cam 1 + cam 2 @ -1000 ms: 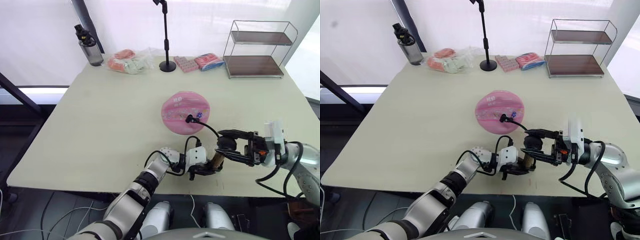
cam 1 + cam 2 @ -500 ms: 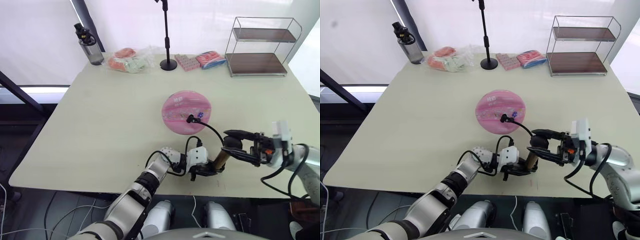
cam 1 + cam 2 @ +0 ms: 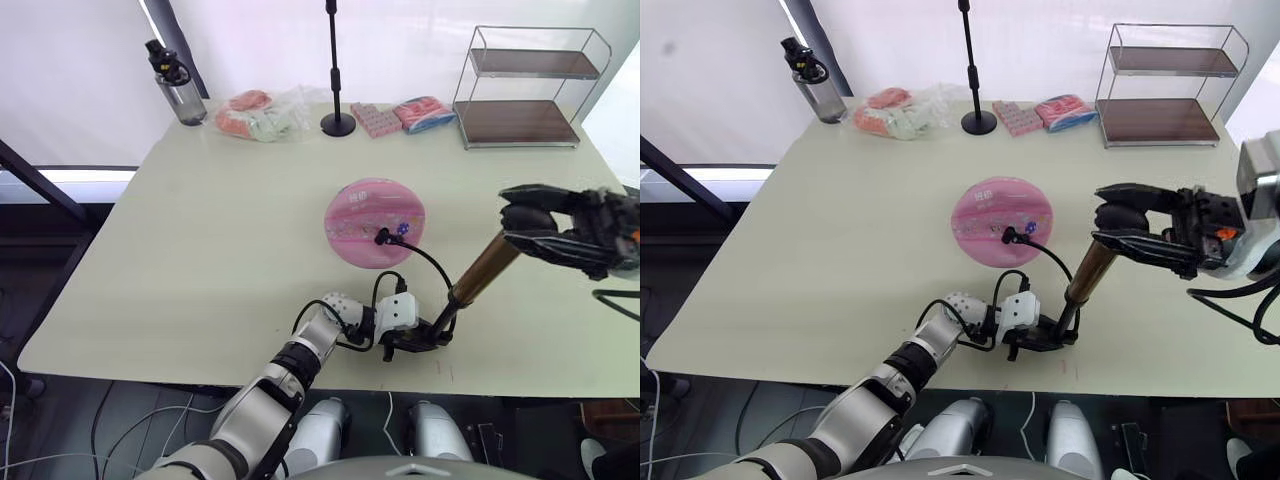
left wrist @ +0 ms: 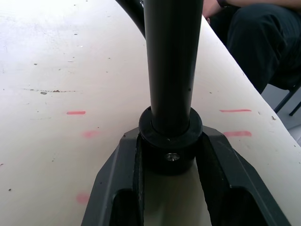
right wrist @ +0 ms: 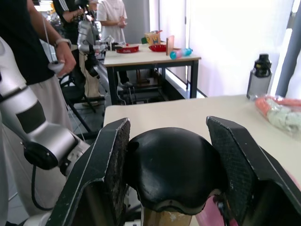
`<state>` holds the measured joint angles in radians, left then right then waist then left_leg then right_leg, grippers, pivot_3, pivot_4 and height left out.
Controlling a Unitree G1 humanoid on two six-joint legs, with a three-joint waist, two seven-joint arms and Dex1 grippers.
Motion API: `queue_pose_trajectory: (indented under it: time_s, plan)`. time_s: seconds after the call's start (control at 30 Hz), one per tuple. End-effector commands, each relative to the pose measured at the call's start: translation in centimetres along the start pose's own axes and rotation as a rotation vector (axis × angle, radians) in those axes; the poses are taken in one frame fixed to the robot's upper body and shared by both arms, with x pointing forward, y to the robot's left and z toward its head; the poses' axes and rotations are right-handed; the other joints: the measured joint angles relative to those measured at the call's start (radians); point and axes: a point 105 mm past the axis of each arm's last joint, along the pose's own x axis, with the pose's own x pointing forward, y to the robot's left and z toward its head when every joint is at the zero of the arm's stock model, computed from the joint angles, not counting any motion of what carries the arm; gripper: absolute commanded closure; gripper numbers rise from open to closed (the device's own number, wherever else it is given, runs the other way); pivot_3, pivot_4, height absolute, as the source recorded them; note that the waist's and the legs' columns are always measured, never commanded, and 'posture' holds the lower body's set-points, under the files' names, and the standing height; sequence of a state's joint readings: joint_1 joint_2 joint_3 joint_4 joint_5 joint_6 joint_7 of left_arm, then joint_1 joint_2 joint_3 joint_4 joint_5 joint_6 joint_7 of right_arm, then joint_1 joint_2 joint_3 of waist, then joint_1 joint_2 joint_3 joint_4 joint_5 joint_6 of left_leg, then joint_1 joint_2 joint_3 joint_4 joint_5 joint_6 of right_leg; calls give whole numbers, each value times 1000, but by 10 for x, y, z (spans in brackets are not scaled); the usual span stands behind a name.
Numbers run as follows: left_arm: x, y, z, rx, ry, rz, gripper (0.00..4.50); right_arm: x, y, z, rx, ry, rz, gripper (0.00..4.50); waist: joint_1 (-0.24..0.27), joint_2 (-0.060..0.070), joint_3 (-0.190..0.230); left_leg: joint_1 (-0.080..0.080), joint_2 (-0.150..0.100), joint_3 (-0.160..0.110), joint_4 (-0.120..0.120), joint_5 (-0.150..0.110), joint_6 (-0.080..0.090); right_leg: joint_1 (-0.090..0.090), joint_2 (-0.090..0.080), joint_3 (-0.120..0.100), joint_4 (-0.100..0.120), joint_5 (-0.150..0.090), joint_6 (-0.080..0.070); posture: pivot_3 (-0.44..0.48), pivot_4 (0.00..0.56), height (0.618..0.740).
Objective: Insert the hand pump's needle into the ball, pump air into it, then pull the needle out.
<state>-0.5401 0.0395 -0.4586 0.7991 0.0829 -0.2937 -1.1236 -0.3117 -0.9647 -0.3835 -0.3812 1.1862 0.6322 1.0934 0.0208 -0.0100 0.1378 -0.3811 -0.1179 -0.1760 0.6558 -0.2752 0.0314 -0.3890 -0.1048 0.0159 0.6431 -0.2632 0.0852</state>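
Ball (image 3: pixel 375 222) sits mid-table (image 3: pixel 200 240), pink and printed, with the needle (image 3: pixel 380 237) fitting stuck into its valve on the side nearest the robot. From there the thin black hose (image 3: pixel 425 262) loops down to the foot of the hand pump (image 3: pixel 478 280), which stands upright just short of the table's near edge, well nearer the robot than the ball. Left gripper (image 3: pixel 408 342) lies low on the table, forearm flat, its two fingers clenched around the pump's black base cap. Right gripper (image 3: pixel 1118 231) is raised above the table, arm reaching in from the ball's right side, its fingers grasping the black T-handle (image 5: pixel 171 169) at the pump's upper end.
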Motion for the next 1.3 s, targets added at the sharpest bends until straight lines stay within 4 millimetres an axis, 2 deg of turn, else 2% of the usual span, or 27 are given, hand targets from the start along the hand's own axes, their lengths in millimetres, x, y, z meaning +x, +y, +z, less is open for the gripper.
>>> queue_pose_trajectory:
  time_s: [0.03, 0.13, 0.27, 0.33, 0.47, 0.7, 0.77, 0.9, 1.1, 1.3]
  plan:
    - [1, -12, -23, -60, 75, -31, 3412, -5, 5, 39, -92, -84, -4, 2397, -1, -1, 1, -2, 0, 0, 1, 0, 0, -2, 0, 0, 0, 0, 0, 0, 150, 736]
    - [1, -12, -23, -58, 77, -31, 3412, -6, 6, 46, -88, -85, -3, 2397, -4, -1, 1, -6, 0, 0, 1, 0, 0, -7, -1, 1, 1, 0, 0, 0, 150, 736]
    - [0, -11, -23, -58, 78, -30, 3412, -6, 6, 45, -94, -77, -8, 2397, -5, 0, 1, -12, 0, 0, 5, 0, 0, -13, -2, 1, 3, 0, 0, 0, 150, 736]
    - [0, -10, -23, -58, 79, -28, 3412, -4, 8, 35, -89, -58, -6, 2397, -4, 0, 1, -17, 0, 1, 10, 0, 0, -16, -2, 1, 6, 0, 0, 0, 150, 736]
    - [-1, -10, -23, -58, 83, -26, 3412, -1, 13, -1, -89, 20, -11, 2397, -2, -1, 1, -17, 0, 1, 13, 0, 0, -15, -2, 1, 9, 0, 0, 0, 150, 736]
    - [-1, -11, -26, -62, 89, -25, 3412, -2, 22, -58, -22, 73, -24, 2397, -7, -1, 1, -9, 0, 3, 14, -2, 3, -13, 2, 4, 19, 0, 0, 0, 150, 736]
    - [-1, -11, -26, -63, 91, -22, 3412, -3, 23, -68, -11, 81, -30, 2397, -7, -2, 1, -1, 0, 2, 13, -2, 3, -5, 2, 3, 18, 0, 0, 0, 150, 736]
    - [-1, -12, -27, -66, 91, -21, 3412, -4, 25, -100, 21, 127, -33, 2397, -7, -3, 0, 0, 0, 2, 13, -2, 3, -4, 3, 3, 18, 0, 0, 0, 150, 736]
    - [0, -11, -26, -69, 89, -17, 3412, -1, 27, -135, 71, 145, -30, 2397, -7, -4, -1, 1, 0, 2, 13, -2, 3, -4, 3, 3, 18, 0, 0, 0, 150, 736]
    - [0, -11, -27, -73, 90, -15, 3412, -1, 30, -158, 84, 178, -42, 2397, -6, -4, -1, 1, 0, 2, 13, -2, 3, -4, 3, 3, 18, 0, 0, 0, 150, 736]
